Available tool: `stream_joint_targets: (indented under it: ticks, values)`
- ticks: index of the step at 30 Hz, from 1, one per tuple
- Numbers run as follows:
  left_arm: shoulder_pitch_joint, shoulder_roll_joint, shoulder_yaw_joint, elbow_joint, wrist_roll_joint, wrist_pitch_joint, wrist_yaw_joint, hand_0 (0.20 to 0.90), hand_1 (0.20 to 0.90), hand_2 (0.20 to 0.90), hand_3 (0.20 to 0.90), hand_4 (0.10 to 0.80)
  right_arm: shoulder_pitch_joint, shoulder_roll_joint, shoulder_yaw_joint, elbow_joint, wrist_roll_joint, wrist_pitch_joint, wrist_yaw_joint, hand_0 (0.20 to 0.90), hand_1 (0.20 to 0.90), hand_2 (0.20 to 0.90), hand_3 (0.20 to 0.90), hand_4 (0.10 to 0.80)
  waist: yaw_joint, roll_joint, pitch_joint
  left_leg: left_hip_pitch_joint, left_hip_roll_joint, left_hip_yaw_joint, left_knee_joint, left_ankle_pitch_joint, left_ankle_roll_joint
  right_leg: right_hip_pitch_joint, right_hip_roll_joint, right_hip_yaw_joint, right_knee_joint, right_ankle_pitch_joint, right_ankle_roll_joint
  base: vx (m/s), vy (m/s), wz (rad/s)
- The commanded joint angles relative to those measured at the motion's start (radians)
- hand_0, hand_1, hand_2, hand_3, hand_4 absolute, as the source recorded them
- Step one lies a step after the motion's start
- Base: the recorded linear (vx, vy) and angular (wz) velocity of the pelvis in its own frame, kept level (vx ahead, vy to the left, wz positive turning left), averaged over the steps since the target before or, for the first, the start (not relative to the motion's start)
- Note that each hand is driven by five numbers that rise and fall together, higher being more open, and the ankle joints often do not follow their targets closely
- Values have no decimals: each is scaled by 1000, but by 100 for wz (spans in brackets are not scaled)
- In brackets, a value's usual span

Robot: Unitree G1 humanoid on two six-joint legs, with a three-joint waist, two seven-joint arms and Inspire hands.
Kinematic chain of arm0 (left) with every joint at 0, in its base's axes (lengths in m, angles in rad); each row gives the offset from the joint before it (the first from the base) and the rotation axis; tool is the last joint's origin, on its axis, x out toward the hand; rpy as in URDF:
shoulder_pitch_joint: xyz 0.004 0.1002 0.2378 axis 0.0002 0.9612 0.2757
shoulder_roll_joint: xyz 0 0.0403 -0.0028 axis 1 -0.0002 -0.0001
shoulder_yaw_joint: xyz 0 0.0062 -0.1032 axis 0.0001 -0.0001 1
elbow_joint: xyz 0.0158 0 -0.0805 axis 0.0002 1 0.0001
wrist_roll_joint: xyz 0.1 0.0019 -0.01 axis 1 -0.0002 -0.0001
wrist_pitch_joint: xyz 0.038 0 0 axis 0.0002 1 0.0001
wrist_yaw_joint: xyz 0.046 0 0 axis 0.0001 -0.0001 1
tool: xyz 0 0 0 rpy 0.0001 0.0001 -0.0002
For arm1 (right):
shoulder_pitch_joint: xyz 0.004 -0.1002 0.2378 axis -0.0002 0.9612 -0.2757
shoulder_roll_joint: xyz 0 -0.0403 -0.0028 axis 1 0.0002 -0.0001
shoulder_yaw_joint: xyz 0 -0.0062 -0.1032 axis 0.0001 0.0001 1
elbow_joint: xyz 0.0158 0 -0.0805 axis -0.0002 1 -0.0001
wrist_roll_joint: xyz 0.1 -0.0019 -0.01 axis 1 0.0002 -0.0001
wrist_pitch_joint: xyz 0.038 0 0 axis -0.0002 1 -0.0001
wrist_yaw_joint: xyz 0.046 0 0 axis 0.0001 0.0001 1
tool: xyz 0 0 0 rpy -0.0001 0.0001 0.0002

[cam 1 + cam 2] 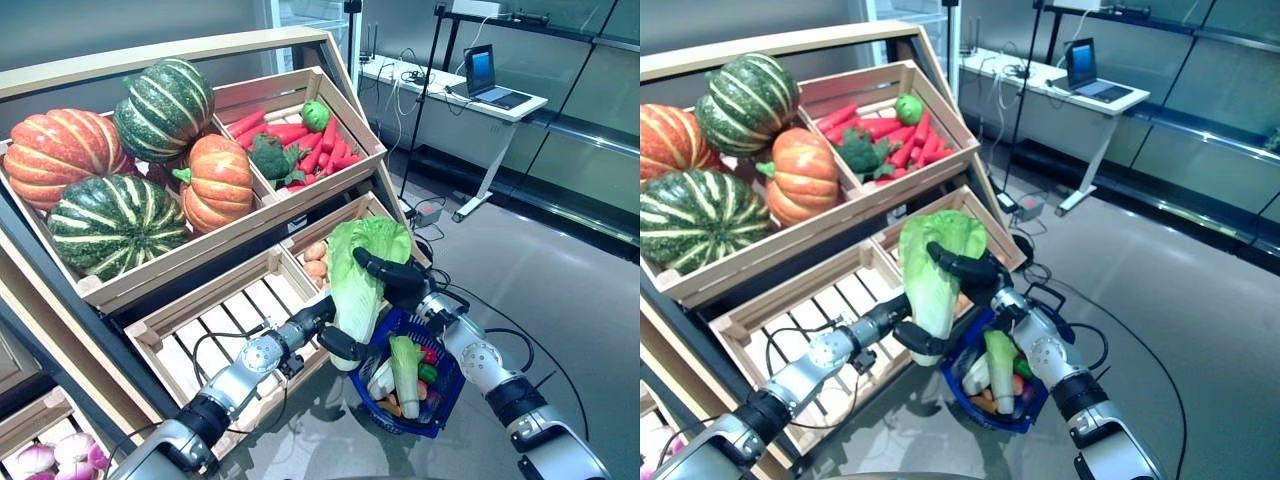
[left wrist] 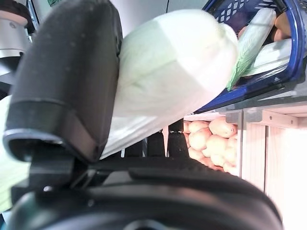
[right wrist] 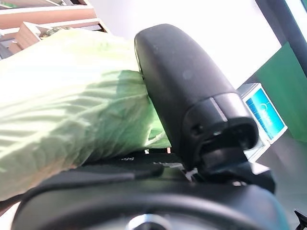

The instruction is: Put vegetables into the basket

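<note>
A large pale green napa cabbage [image 1: 360, 270] stands upright in the air, just above the stand-side rim of the blue basket [image 1: 452, 388]. My left hand [image 1: 335, 343] is curled round its white base; the left wrist view shows the thumb [image 2: 67, 72] against the cabbage [image 2: 168, 72] with the basket [image 2: 293, 48] beyond. My right hand [image 1: 395, 272] is curled round the leafy upper part; its thumb [image 3: 187, 91] presses on the leaves [image 3: 72, 105]. In the basket lie a smaller leafy green stalk [image 1: 405, 370], a red pepper [image 1: 430, 355] and something orange [image 1: 390, 406].
The wooden stand [image 1: 230, 240] with slanted crates rises to the left, its lower crate edge close behind the cabbage. The basket stands on the grey floor [image 1: 560, 290] at the stand's foot. A white desk with a laptop [image 1: 490, 80] stands at the back right.
</note>
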Motion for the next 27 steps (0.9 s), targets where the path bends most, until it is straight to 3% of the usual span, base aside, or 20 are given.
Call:
stream_joint_targets:
  ticks: [1, 15, 21, 27]
  values:
    - [-46, -4, -66, -49, 65, -73, 8, 900, 900, 900, 900, 800, -243, 41, -109, -101, 35, -71, 23, 300, 300, 300, 300, 400, 4, -6, -25, 1, -8, -35, 1, -88, 13, -31, -26, 53, 11, 24, -9, 0, 0, 0]
    - [41, 62, 128, 42, 19, -40, 87, 900, 900, 900, 900, 800, -196, -141, -246, 4, 9, -104, -76, 300, 300, 300, 300, 400, -1, -6, -20, 4, 7, -21, 1, -80, 4, -34, -20, 61, 11, 29, -13, 0, 0, 0]
    - [142, 113, 177, 108, 66, -31, 105, 900, 900, 900, 900, 800, -154, -203, -310, 19, 5, -121, -103, 300, 300, 300, 300, 400, -2, 1, -14, 2, 12, -10, 1, -75, -1, -40, -23, 59, 12, 31, -11, 14, -4, -4]
    - [199, 139, 263, 144, 14, -43, 140, 900, 900, 900, 900, 800, -136, -240, -359, 79, -13, -196, -170, 300, 300, 300, 300, 400, 6, 9, 17, -1, 19, 3, 18, -64, -3, -56, -37, 51, 54, 19, -13, 16, 0, -5]
